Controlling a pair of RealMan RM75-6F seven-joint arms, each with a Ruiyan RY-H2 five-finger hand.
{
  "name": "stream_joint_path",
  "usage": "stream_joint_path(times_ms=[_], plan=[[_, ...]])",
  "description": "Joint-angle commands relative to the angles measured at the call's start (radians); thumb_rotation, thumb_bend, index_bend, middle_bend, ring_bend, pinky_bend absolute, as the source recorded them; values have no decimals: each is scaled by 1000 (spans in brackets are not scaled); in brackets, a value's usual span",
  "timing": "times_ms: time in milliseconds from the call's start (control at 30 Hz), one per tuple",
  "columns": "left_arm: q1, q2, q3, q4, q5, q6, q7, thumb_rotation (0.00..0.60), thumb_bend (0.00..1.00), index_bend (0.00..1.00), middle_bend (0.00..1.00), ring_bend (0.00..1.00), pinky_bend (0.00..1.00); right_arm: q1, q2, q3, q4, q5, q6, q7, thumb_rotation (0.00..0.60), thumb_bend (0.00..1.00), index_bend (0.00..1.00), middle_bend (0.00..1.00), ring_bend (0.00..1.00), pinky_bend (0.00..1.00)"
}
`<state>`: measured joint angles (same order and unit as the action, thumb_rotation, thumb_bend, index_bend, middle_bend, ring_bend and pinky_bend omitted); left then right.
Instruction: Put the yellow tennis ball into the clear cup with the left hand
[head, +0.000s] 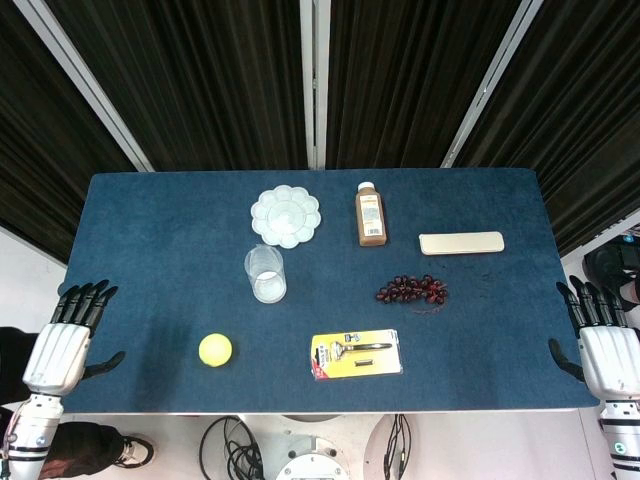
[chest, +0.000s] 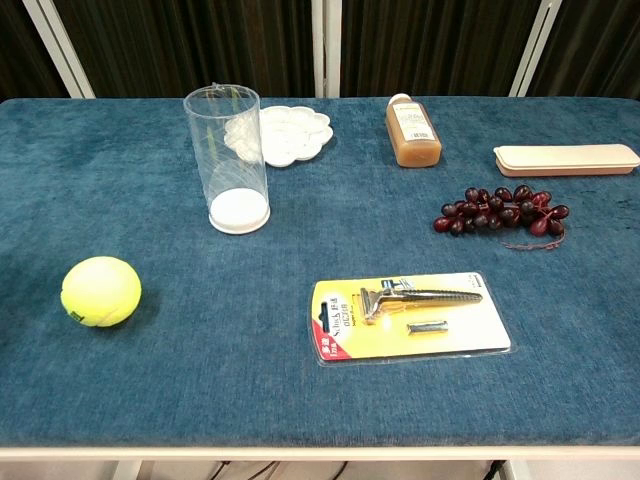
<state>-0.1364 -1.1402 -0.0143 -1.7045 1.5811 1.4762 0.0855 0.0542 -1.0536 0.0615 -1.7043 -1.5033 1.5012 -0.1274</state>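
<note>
The yellow tennis ball (head: 215, 349) (chest: 101, 291) lies on the blue table near its front edge, left of centre. The clear cup (head: 265, 273) (chest: 229, 160) stands upright and empty behind it, a little to the right. My left hand (head: 66, 340) hovers at the table's left edge, fingers straight and apart, holding nothing, well left of the ball. At the right edge my right hand (head: 604, 345) is likewise spread and empty. Neither hand appears in the chest view.
A white palette dish (head: 286, 215) and a brown bottle (head: 370, 214) sit at the back. A beige flat case (head: 461, 243) lies at right, dark grapes (head: 411, 291) before it. A packaged razor (head: 357, 354) rests near the front edge, right of the ball.
</note>
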Motion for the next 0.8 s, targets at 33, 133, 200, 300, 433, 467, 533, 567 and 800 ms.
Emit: stream_joint_path(times_ms=[33,133,200,300,433,467,533,567,800], plan=[[-1,0,0,-1,1,0,1,600,145,80,19,0,10,0,1,1,0,0,1,0,600,295,0,0,0,0],[-1,0,1,-1,2,-1,2,600,145,80,19,0,10,1,2,1,-2,-1,1,-1,600,295,0,0,0,0],[0,-1,2,-1,3,-1,4,600,145,80,19,0,10,1,2,1,-2,-2,0,-1,600,295,0,0,0,0],[-1,0,5,-3,6,-4,7,600,145,80,19,0,10,1,4,1,-5,-3,2,-1,600,296,0,0,0,0],[-8,6,8,-12,16,-15,10,600,145,80,19,0,10,2,8,5,-10,-2,4,-2,600,296,0,0,0,0],[-11,8,11,-15,21,-20,8,600,145,80,19,0,11,3,9,6,-12,-2,4,-3,600,296,0,0,0,0],[-24,19,27,-30,40,-49,-23,600,145,80,19,0,12,5,11,9,-16,-2,3,-5,600,295,0,0,0,0],[-37,34,42,-41,53,-79,-50,600,145,80,19,0,14,6,12,11,-18,-1,3,-5,600,295,0,0,0,0],[-108,38,74,-73,122,-191,-72,600,141,80,8,0,17,7,9,9,-15,3,0,-8,600,295,0,0,0,0]])
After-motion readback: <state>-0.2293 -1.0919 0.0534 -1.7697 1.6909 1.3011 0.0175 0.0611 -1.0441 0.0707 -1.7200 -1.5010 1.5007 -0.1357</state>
